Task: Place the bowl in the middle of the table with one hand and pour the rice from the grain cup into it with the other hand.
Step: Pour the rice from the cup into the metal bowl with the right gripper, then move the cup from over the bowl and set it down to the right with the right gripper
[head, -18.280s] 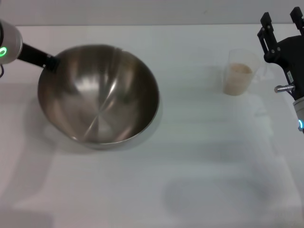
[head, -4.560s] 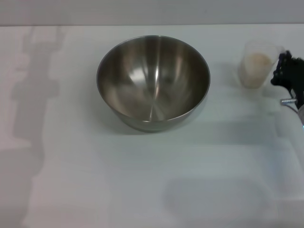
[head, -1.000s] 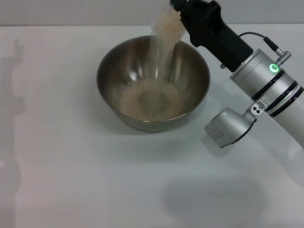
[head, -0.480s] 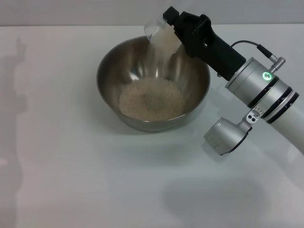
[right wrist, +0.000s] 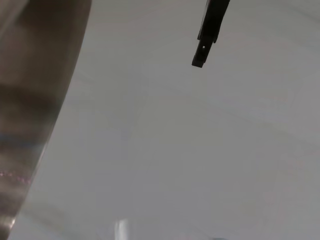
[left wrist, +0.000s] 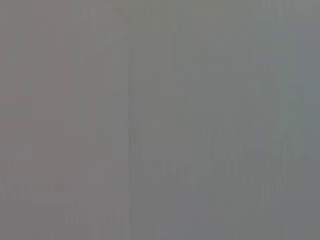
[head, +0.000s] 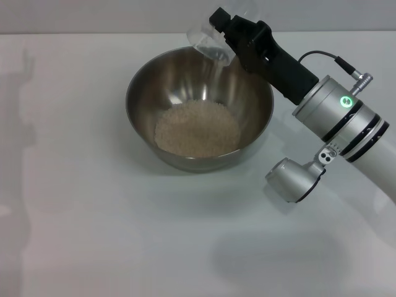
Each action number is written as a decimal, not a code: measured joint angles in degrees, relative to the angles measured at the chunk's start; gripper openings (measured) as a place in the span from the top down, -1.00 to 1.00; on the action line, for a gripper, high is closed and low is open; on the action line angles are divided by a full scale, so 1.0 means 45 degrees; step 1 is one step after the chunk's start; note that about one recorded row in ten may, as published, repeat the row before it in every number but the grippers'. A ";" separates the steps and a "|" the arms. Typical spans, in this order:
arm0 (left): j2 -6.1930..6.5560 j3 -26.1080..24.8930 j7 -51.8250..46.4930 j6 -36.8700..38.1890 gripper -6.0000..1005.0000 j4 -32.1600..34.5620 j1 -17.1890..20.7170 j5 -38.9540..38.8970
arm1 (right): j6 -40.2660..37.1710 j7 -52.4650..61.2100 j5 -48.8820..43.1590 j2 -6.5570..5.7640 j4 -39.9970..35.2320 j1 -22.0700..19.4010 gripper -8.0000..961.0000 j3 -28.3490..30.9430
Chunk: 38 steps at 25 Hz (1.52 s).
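Observation:
The steel bowl [head: 199, 108] stands on the white table [head: 93, 216] near its middle. A mound of pale rice [head: 197, 129] lies in its bottom. My right gripper [head: 224, 34] is above the bowl's far right rim, shut on the clear grain cup [head: 209, 38]. The cup is tipped mouth-down toward the bowl and looks almost empty. In the right wrist view one black finger [right wrist: 207, 35] shows against the table, with the bowl's wall [right wrist: 35, 100] at the edge. My left gripper is out of view; the left wrist view shows only plain grey.
My right arm [head: 337, 117] reaches across the right side of the table, its elbow joint [head: 291, 178] hanging low beside the bowl. A shadow of the left arm lies along the table's left edge [head: 18, 93].
The rice stream has thinned to a last trickle. The cup has almost emptied into the bowl and the mound of rice has grown and settled. The right gripper has carried the cup over to the bowl and tipped it.

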 joint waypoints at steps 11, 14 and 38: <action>0.0002 0.0001 0.0001 0.0010 -0.58 -0.0005 -0.0007 -0.0007 | 0.0087 -0.0017 0.0000 0.0000 0.0003 -0.0006 0.97 -0.0006; 0.0016 0.0000 0.0001 0.0010 -0.58 -0.0005 -0.0010 0.0005 | 0.0095 0.0006 0.0001 0.0000 0.0034 -0.0007 0.97 -0.0010; 0.0041 0.0001 0.0002 0.0021 -0.58 -0.0045 -0.0194 0.0044 | 0.2505 0.5886 0.5421 0.0097 0.4947 -0.1488 0.97 0.1416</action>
